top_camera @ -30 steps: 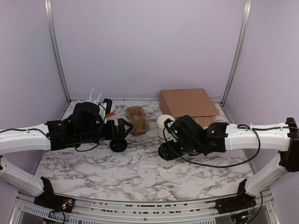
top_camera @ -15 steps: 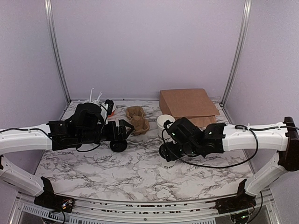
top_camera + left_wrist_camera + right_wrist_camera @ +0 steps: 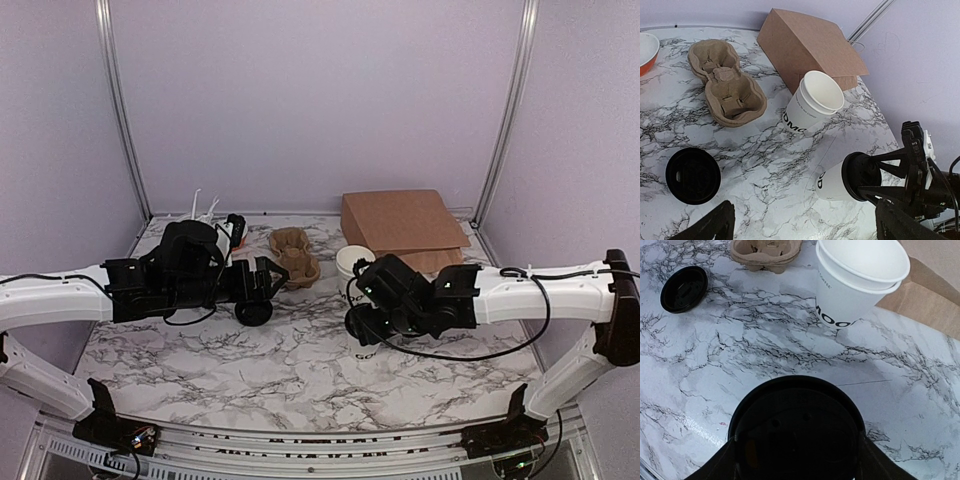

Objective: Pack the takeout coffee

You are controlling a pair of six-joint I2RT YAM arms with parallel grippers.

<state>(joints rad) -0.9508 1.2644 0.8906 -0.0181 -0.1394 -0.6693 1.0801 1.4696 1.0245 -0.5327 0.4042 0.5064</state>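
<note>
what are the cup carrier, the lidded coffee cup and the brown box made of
Cup carrier: probably moulded paper pulp; matte tan, rough and fibrous. Takeout coffee: white paper body by its matte look and printed lettering; its lid looks like smooth black plastic. Brown box: likely kraft cardboard, flat matte panels with sharp creases.

Left gripper (image 3: 805, 217) gapes wide; right gripper (image 3: 796, 450) angles downward.
</note>
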